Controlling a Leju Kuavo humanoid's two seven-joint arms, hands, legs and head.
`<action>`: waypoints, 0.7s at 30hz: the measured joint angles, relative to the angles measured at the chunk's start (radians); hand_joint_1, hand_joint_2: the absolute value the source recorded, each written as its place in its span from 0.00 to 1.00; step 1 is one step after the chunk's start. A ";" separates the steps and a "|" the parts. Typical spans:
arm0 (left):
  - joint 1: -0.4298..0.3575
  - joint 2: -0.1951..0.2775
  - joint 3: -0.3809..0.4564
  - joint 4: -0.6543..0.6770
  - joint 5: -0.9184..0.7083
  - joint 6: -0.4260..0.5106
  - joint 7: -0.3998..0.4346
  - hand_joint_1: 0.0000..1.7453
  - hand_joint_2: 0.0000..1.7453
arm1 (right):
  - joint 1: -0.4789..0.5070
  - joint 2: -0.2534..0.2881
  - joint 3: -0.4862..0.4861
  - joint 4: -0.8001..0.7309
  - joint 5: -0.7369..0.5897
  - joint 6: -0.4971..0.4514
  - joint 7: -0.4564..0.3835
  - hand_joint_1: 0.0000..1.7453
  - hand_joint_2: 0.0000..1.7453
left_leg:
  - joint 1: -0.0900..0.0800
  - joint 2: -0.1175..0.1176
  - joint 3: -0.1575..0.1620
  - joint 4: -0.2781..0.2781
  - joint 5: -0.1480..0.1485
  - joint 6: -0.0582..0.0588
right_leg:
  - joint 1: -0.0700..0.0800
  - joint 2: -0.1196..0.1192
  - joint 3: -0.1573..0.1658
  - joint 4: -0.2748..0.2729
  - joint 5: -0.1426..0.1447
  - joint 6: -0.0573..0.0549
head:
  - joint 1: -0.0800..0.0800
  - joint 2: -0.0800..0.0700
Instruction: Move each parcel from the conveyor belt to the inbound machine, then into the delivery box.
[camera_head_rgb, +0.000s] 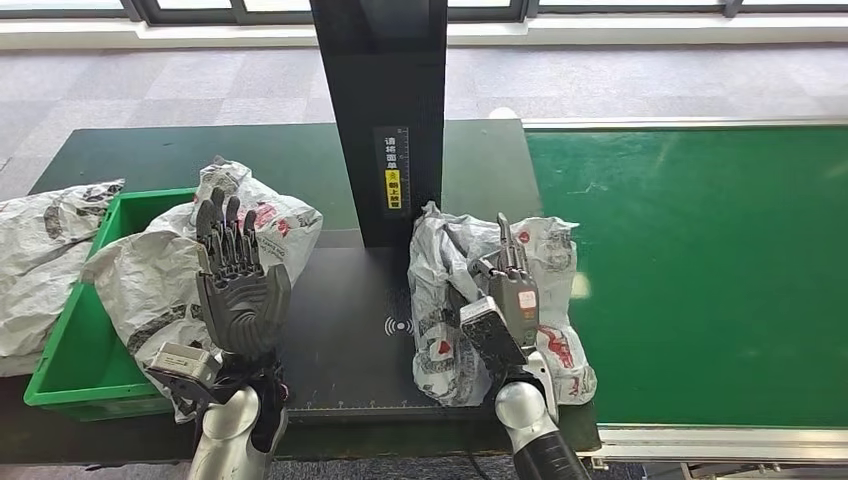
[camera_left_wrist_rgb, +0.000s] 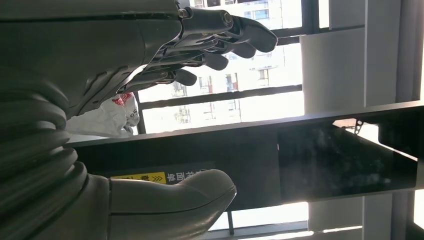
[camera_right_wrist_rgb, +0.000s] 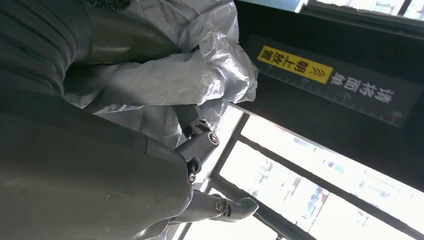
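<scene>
The grey plastic parcel (camera_head_rgb: 470, 300) lies on the dark scan plate of the inbound machine (camera_head_rgb: 350, 330), just right of the machine's black upright column (camera_head_rgb: 385, 110) and at the left edge of the green conveyor belt (camera_head_rgb: 690, 270). The right hand (camera_head_rgb: 505, 295) rests on top of this parcel; in the right wrist view the crumpled wrap (camera_right_wrist_rgb: 165, 75) is bunched between the thumb and the fingers (camera_right_wrist_rgb: 235, 206), so the hand grips it. The left hand (camera_head_rgb: 235, 285) is raised to the left of the column, pointing upward, its fingers (camera_left_wrist_rgb: 235, 37) stretched out and apart, holding nothing. Behind that hand a second grey parcel (camera_head_rgb: 160, 270) lies over the rim of the green delivery box (camera_head_rgb: 70, 370). A third parcel (camera_head_rgb: 40, 250) lies on the bench left of the box.
</scene>
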 joint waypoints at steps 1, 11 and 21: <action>0.000 0.000 0.000 0.000 0.000 0.002 0.000 0.00 1.00 | -0.003 0.003 -0.011 0.012 0.003 0.013 0.002 0.00 0.00 | 0.000 0.000 0.000 0.000 0.000 0.000 | 0.000 0.000 0.000 0.000 0.000 0.000 | 0.000 0.000; 0.001 0.000 0.000 0.000 0.001 0.007 0.000 0.00 1.00 | -0.022 0.021 -0.073 0.067 0.006 0.040 -0.013 0.00 0.00 | 0.000 0.000 0.000 0.000 0.000 0.000 | 0.000 0.000 0.000 0.000 0.000 0.000 | 0.000 0.000; 0.001 0.000 0.000 0.000 0.001 0.007 0.000 0.00 1.00 | 0.000 0.034 -0.088 0.004 -0.081 0.102 -0.047 0.00 0.00 | 0.000 0.000 0.000 0.000 0.000 0.000 | 0.000 0.000 0.000 0.000 0.000 0.000 | 0.000 0.000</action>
